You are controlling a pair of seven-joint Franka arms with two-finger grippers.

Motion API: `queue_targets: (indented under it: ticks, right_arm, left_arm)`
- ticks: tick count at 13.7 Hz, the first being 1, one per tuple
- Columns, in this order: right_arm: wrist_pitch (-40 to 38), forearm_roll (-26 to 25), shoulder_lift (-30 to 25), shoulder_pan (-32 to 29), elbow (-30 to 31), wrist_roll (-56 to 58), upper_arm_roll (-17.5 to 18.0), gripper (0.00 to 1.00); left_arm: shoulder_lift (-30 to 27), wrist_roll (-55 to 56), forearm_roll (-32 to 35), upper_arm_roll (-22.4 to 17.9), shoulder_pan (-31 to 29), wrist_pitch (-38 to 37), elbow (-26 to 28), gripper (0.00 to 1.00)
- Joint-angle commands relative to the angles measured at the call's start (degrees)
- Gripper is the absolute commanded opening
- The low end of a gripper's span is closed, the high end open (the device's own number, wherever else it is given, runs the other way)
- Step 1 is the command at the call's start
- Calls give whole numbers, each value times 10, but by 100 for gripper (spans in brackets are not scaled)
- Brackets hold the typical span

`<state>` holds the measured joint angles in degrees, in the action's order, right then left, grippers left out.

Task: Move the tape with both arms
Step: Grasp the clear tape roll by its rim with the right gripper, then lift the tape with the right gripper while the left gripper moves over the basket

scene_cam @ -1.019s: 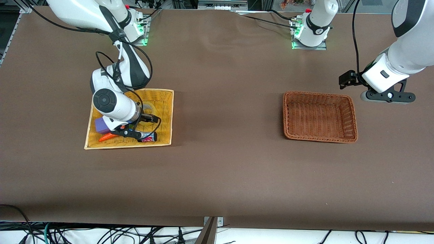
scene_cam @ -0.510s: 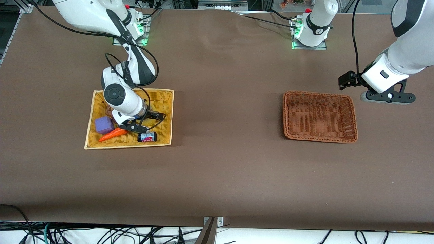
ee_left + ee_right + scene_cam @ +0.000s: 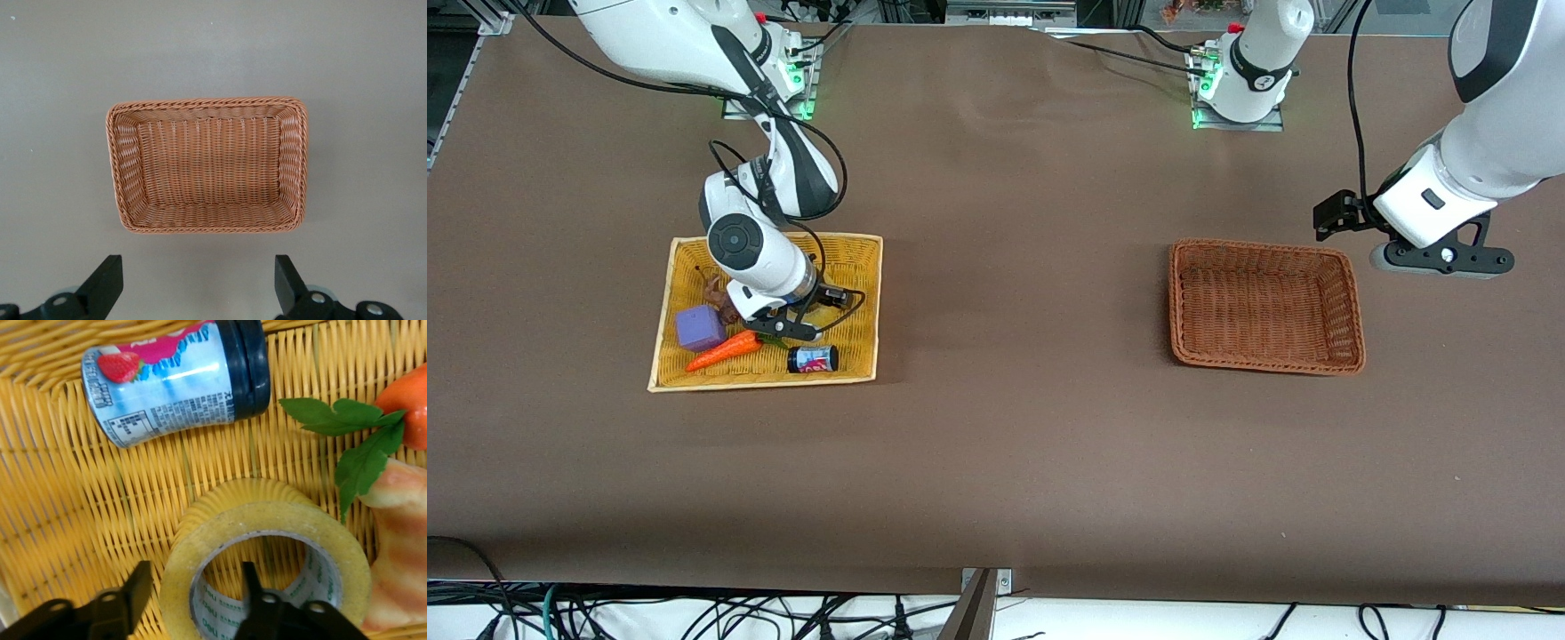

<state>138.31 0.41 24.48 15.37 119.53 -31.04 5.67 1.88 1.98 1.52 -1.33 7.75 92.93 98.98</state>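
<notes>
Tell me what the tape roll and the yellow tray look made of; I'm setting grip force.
The tape roll looks like glossy, translucent yellowish plastic film wound on a grey core printed with green lettering, probably cardboard. The yellow tray is woven from shiny flat strips over ribs, likely plastic wicker, though dyed cane can't be excluded. The right gripper straddles the roll's wall, one finger inside the core.

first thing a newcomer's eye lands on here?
The right gripper, down in the yellow tray, open, straddling the tape wall: one finger outside, one in the core. Beside it a strawberry bottle on its side. The left gripper waits open over the table by the brown basket.
</notes>
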Motion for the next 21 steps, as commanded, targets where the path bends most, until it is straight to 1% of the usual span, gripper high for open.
queue_targets:
  ticks: [1, 2, 3, 5, 6, 8, 9, 11, 12, 15, 18, 21]
  right_arm:
    - [1, 7, -22, 0, 14, 1, 3, 0]
    - [-9, 6, -22, 0, 11, 2, 3, 0]
    - [-16, 5, -27, 0, 9, 3, 2, 0]
    - [-41, 5, -43, 0, -1, 11, 1, 0]
    - [-64, 5, -55, 0, -11, 11, 1, 0]
    - [-132, 6, -69, 0, -49, -2, 6, 0]
    - [-161, 9, -69, 0, -76, -15, 24, 0]
    - [-180, 8, -55, 11, -137, -101, 55, 0]
    - [-180, 8, -34, 28, -170, -149, 61, 0]
    - [-183, 6, 39, 98, -284, -265, 61, 0]
    - [-183, -1, 107, 155, -370, -361, 59, 0]
    - [-183, -33, 162, 202, -431, -422, 57, 0]
  left_arm:
    - [6, 0, -7, 6, 3, 1, -11, 100]
    - [5, -4, 1, 24, -6, 1, -11, 100]
    - [7, -8, 1, 25, -21, 2, -10, 100]
    - [2, 0, -5, 27, -28, 0, 7, 100]
    - [4, 0, -7, 26, -29, 3, 14, 100]
    - [3, 1, -6, 26, -28, 9, 11, 100]
    - [3, 1, -6, 26, -28, 11, 13, 100]
    - [3, 0, -6, 27, -29, 33, 24, 100]
    - [1, 0, -7, 27, -30, 46, 41, 100]
    - [3, 2, -7, 31, -29, 88, 60, 100]
    - [4, 4, -8, 41, -30, 136, 91, 100]
    - [8, 8, -8, 41, -30, 165, 106, 100]
